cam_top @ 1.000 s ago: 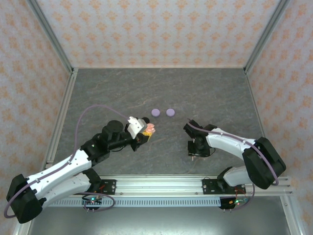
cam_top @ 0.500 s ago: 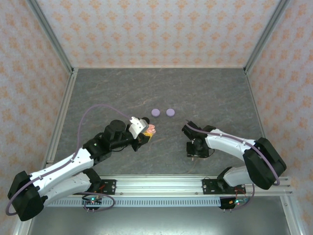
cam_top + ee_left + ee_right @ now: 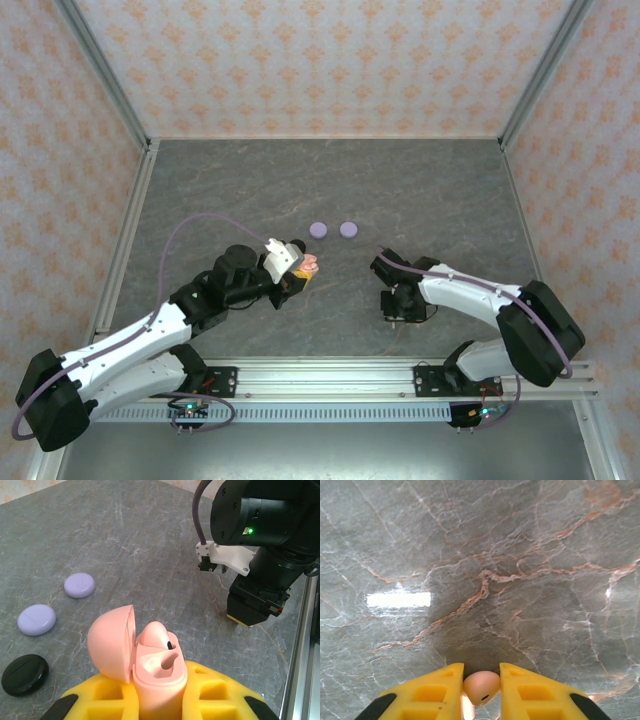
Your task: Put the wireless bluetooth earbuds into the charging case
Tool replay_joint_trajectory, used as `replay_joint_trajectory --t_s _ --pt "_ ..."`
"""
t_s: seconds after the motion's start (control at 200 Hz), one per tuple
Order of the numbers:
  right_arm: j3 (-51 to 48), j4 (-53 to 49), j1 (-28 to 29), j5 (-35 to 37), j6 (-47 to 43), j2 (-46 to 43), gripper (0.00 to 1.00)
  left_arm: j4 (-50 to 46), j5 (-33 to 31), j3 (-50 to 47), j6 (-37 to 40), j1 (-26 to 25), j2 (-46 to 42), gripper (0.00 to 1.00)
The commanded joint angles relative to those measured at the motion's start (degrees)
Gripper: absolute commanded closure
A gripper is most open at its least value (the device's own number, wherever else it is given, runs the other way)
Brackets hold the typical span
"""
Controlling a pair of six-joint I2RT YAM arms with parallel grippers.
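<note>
Right claw (image 3: pixel 481 700) pinches a pink earbud (image 3: pixel 481 686); lower it stem-first into the open case (image 3: pixel 150 665) your left claw (image 3: pixel 300 270) grips.

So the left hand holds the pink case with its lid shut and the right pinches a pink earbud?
Not shut: the left wrist view shows the pink case in the left gripper with its lid open. The right gripper does pinch a pink earbud.

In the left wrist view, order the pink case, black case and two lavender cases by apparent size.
1. pink open case, largest, though nearest the camera.
2. black case, then nearer lavender case.
3. farther lavender case, smallest, also farthest.
</note>
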Motion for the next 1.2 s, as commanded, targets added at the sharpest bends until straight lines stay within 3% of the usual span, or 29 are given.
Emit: replay_joint_trajectory --t_s 0.0,0.335,0.571,0.931,1.191 --pt "-0.7 1.3 0.9 -3.2 1.1 -1.5 0.79 1.9 -0.4 1.3 0.3 -0.2 -0.7 1.0" --pt "6.8 6.5 0.9 -5.0 -0.9 -18.5 0.79 7.4 2.1 0.2 -2.1 -0.2 -0.3 1.0" --pt "11.1 19.1 1.6 -10.1 0.5 -28.0 0.79 13.3 4.9 0.6 -3.9 -0.3 2.6 1.0" --pt "10.9 33.9 12.2 -0.2 -2.3 -28.0 0.79 16.0 5.9 2.0 -4.7 -1.0 4.9 1.0" --pt "12.2 35.2 16.4 3.9 -5.4 -23.1 0.79 16.5 5.7 2.0 -4.9 -1.2 4.5 1.0"
